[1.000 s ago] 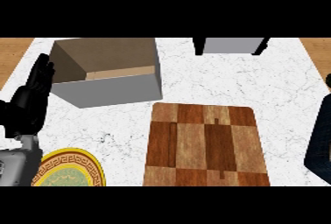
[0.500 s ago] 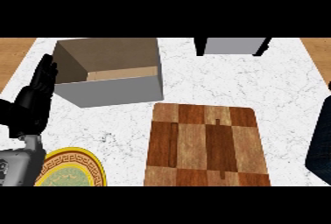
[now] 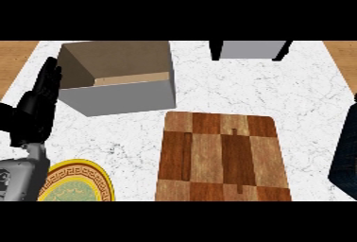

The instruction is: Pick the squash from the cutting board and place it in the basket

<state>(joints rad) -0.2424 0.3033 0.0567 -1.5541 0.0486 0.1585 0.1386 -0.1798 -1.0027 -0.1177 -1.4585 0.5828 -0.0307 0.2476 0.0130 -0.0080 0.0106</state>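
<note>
One basket [image 3: 118, 90], one cutting board [image 3: 222, 158], one plate [image 3: 77, 184], two hands, one grey box [image 3: 251, 48] cut off at the top edge. The squash shows nowhere: not on the board, not in the basket as far as its inside is visible. Left hand [image 3: 36, 106] is open, fingers straight and pointing up, just left of the basket and touching nothing I can make out. Basket is right of that hand, grey walls, brown inside, nothing seen in it. Plate, yellow rim with green centre, sits below the left hand, partly cut by the lower edge and the forearm. Board lies well right of the left hand on the white marble surface [image 3: 279, 90]. Right hand [image 3: 346, 151] is only a dark sliver at the right edge; can't tell its fingers.
</note>
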